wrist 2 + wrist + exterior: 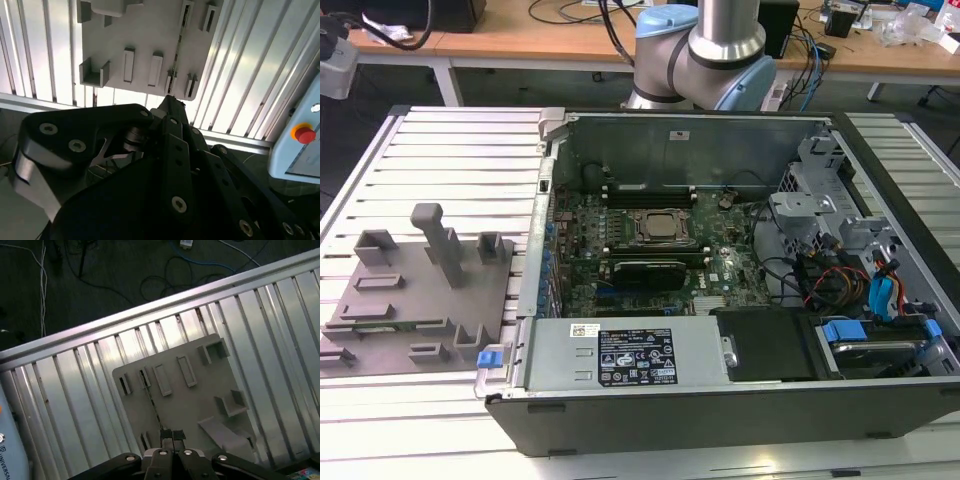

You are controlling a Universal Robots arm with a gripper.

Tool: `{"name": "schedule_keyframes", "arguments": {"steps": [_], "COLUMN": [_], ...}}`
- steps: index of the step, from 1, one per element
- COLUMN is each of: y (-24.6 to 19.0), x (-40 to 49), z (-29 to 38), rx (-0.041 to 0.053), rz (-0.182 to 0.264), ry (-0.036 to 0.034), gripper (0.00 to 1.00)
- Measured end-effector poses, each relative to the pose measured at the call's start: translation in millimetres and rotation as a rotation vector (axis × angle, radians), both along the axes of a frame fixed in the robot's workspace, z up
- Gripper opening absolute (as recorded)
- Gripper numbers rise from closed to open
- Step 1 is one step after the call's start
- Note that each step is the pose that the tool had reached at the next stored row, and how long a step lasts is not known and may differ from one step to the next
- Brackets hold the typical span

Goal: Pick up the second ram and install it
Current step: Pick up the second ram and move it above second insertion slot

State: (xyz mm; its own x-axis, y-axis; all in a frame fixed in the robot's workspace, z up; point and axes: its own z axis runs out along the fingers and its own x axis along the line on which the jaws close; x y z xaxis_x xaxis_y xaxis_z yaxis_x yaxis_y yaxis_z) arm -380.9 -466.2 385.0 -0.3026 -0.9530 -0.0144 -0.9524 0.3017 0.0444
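The second ram (151,402) stands on edge as a thin dark strip in the slots of a grey fixture plate (187,407). In the second wrist view the second ram (176,55) crosses the same plate (145,35). In the exterior view the ram (390,322) lies along the plate's (420,290) near side, at the exterior view's left. My gripper (171,433) hangs high above the plate, over one end of the stick, fingertips pressed together and holding nothing. Its black body and tip (170,100) are seen in the second wrist view.
An open computer case (720,420) stands on the slatted aluminium table (460,150). Inside are the green motherboard (725,265) and black slot rails (650,188), with cables and drive bays at the exterior view's right. A pendant with a red button (304,134) lies beside the table.
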Motion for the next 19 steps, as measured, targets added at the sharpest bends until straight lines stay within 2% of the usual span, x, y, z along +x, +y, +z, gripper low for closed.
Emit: {"name": "schedule_keyframes", "arguments": {"steps": [10, 14, 19], "y": [0.0, 0.0, 0.0], "x": [0.0, 0.0, 0.0], "z": [0.0, 0.0, 0.0], "rx": [0.0000, 0.0000, 0.0000], "rz": [0.134, 0.228, 0.229], "ry": [0.0000, 0.0000, 0.0000], "gripper": [0.11, 0.11, 0.11]}}
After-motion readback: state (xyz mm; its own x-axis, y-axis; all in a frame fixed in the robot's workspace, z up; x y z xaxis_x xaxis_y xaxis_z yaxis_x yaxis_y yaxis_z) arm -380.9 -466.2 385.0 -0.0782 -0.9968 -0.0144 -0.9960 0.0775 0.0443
